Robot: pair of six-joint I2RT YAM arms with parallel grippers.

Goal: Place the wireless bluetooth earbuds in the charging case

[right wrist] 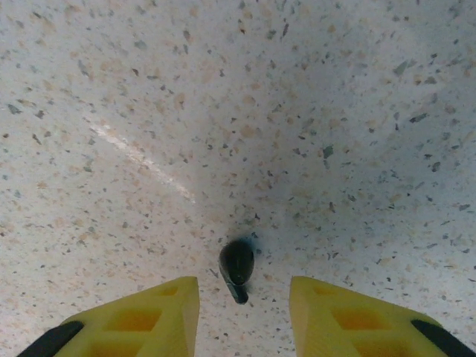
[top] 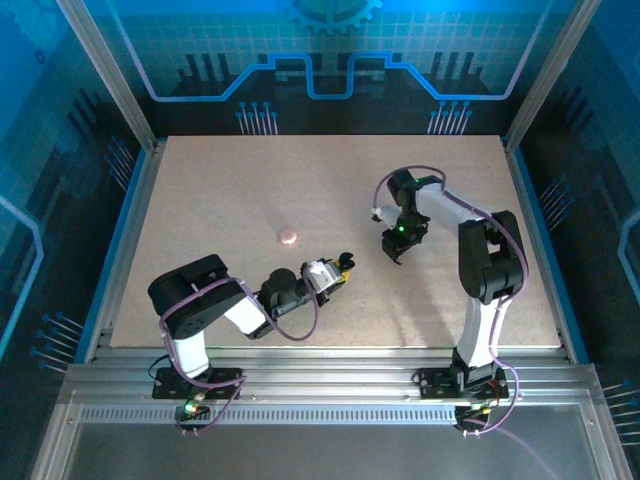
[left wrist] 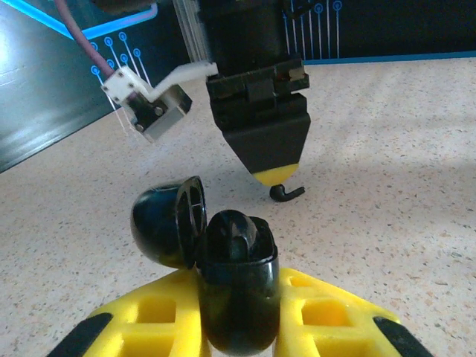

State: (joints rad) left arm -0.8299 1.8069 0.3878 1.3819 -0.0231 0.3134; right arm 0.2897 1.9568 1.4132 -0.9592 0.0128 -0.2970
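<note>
I see a pale speckled table [top: 200, 200]. A small pink round case [top: 288, 236] lies on it near the middle. Apart from that, a black earbud [right wrist: 236, 264] rests on the bare surface.

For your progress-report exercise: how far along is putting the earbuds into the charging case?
Done: the black case is clamped in the left gripper, lid open. In hand: the right gripper hangs with jaws apart over a black earbud on the table, not gripping it. Still to do: grasp that earbud and seat it. Whether the case already holds one is unclear.
</note>
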